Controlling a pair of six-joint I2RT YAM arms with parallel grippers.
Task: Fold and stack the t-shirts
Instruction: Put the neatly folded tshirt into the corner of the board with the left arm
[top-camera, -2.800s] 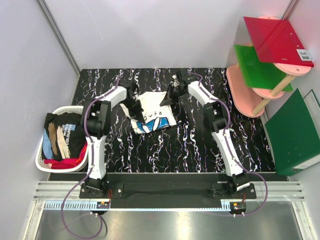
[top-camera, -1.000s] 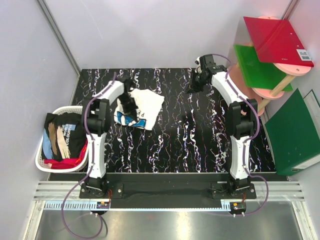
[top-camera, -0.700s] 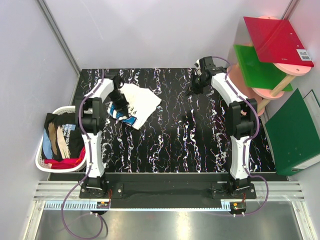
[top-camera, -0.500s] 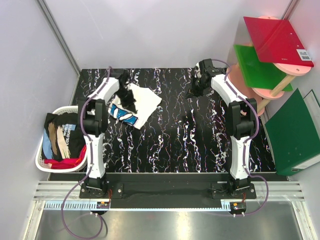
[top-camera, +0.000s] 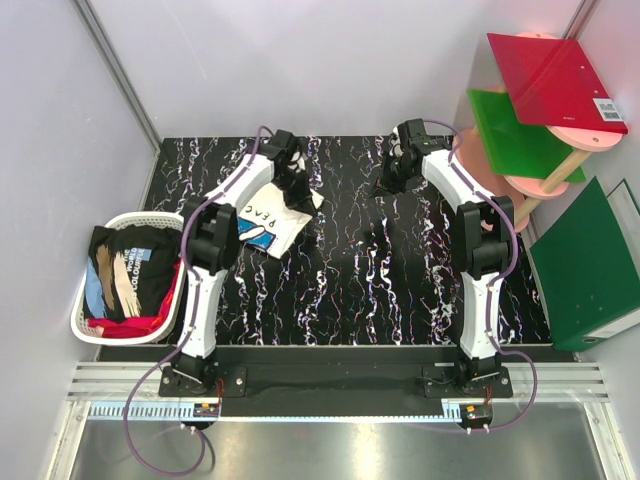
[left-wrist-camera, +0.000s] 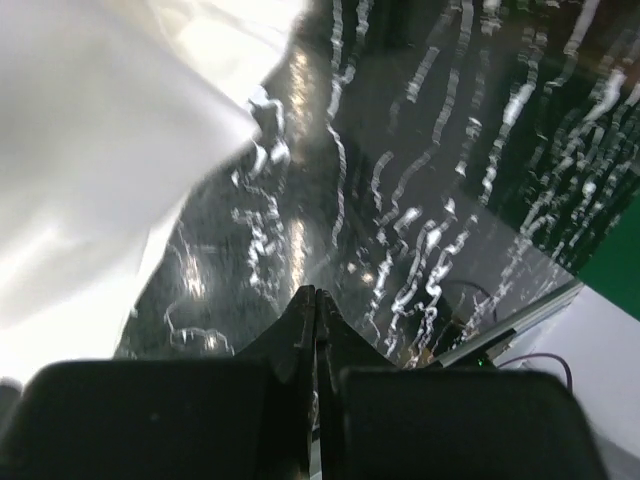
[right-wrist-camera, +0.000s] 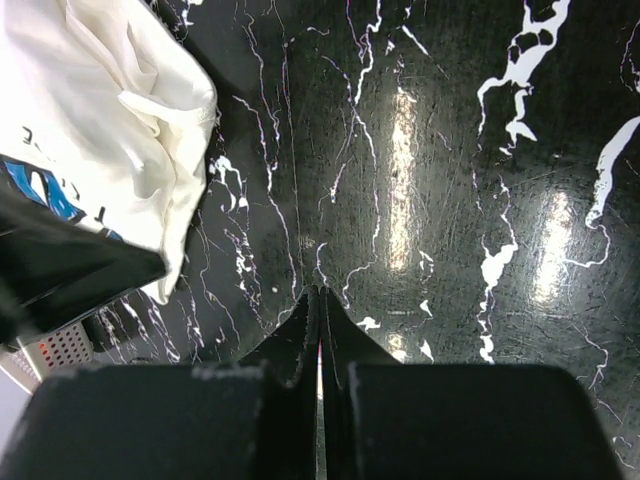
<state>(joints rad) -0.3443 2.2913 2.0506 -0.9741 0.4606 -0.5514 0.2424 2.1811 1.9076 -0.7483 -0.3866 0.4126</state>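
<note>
A cream-white t-shirt with dark lettering and a blue print lies folded at the back left of the black marbled table. It also shows in the left wrist view and in the right wrist view. My left gripper is shut and empty at the shirt's right edge, its tips over bare table. My right gripper is shut and empty over bare table, its tips well right of the shirt. More t-shirts, black with tan streaks, blue and red, lie piled in a white basket.
The basket stands off the table's left edge. A pink tiered stand at the back right carries a red board and a green board. Another green board leans at the right. Walls close in the back and the sides.
My left gripper slid the shirt to the back left and swung over to its right edge. My right gripper drew away to the back right and has stayed there.
</note>
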